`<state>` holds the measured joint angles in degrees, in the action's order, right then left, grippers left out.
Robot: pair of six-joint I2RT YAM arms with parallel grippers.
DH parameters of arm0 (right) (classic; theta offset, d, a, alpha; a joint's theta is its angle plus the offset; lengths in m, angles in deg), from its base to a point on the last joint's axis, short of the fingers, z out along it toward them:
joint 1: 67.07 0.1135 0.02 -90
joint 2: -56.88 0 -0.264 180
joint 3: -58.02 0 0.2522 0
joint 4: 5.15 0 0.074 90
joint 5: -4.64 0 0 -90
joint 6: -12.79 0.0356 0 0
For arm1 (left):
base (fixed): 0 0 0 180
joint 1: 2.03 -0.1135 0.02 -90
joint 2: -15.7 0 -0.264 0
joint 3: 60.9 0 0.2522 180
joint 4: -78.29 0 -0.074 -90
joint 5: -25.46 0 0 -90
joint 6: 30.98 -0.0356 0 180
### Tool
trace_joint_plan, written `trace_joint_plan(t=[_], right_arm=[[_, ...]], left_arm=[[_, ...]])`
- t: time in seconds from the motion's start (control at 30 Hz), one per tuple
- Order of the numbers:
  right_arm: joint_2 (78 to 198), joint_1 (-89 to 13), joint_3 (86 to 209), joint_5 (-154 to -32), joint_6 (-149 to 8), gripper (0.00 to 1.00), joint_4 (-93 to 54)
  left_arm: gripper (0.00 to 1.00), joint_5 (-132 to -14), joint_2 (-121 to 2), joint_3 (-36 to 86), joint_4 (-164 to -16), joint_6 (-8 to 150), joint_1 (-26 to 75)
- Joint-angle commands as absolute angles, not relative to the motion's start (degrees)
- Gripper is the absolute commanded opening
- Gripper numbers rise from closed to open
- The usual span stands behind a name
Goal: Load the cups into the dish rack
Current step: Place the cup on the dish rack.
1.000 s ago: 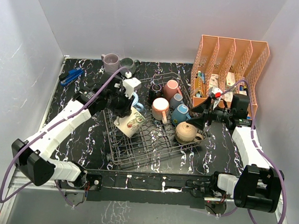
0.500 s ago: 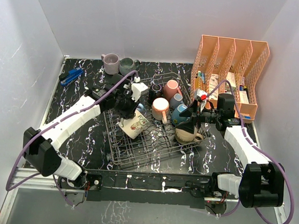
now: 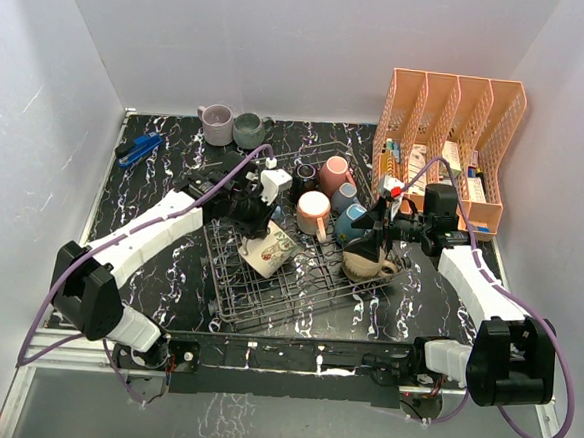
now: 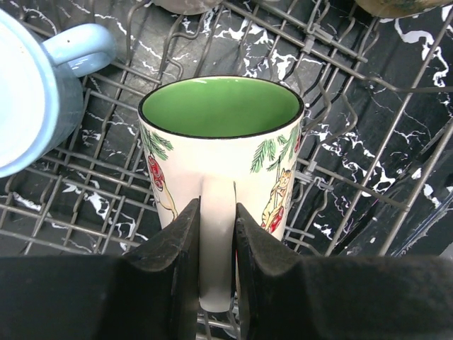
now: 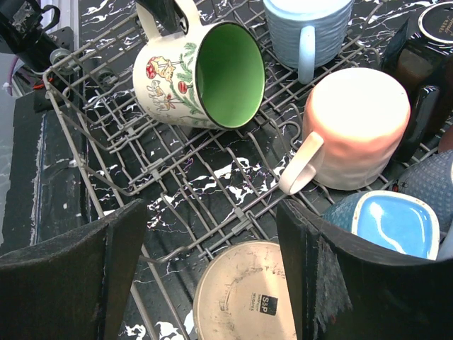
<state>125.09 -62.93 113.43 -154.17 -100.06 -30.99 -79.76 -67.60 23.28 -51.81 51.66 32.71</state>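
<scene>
The left pincer (image 4: 216,234) pinches the handle of the painted cream cup (image 4: 219,120); the cup's long axis runs across the pincer, mouth tilted partly back toward it; the dish rack (image 4: 368,170) lies directly beneath, so only lowering seems left; the right pincer (image 5: 212,219) hangs spread over an upturned tan cup (image 5: 244,301), farther off.

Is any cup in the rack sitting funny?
Yes. The painted mug with the green inside lies tipped on its side in the rack. The left tool is pinching its handle. The peach cup next to it sits upside down, rim on the wires. Nothing looks spilled or broken.
</scene>
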Motion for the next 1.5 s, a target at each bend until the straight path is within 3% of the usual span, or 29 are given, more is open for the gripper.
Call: trace_joint_plan(t=[0.0, 0.33, 0.6, 0.77, 0.93, 1.17, 1.47], right_arm=[[124.4, -62.6, 114.6, -154.0, -102.3, 0.76, -30.7], [124.5, -62.1, 116.7, -154.2, -109.6, 0.76, -37.1], [129.3, -53.0, 128.6, -146.3, -126.4, 0.77, -53.1], [131.9, -46.6, 134.3, -145.3, -131.6, 1.0, -51.1], [138.6, -39.9, 139.5, -148.1, -139.7, 1.0, -50.7], [150.1, -34.1, 149.3, -144.0, -136.5, 0.98, -54.1], [156.5, -29.4, 154.7, -141.2, -135.2, 0.78, -56.7]], left_arm=[[0.12, -84.6, -66.1, 22.2, -57.9, 54.8, 33.3], [0.29, -86.2, -63.6, 18.1, -63.1, 60.0, 33.3], [0.43, -86.1, -56.3, 12.6, -68.8, 64.1, 33.3], [0.43, -85.8, -51.0, 6.8, -73.6, 66.0, 33.3], [0.42, -85.6, -48.0, 1.5, -77.3, 68.0, 33.3], [0.41, -85.0, -43.1, -3.8, -79.5, 71.0, 33.3], [0.35, -83.8, -39.4, -8.7, -81.6, 73.6, 33.3]])
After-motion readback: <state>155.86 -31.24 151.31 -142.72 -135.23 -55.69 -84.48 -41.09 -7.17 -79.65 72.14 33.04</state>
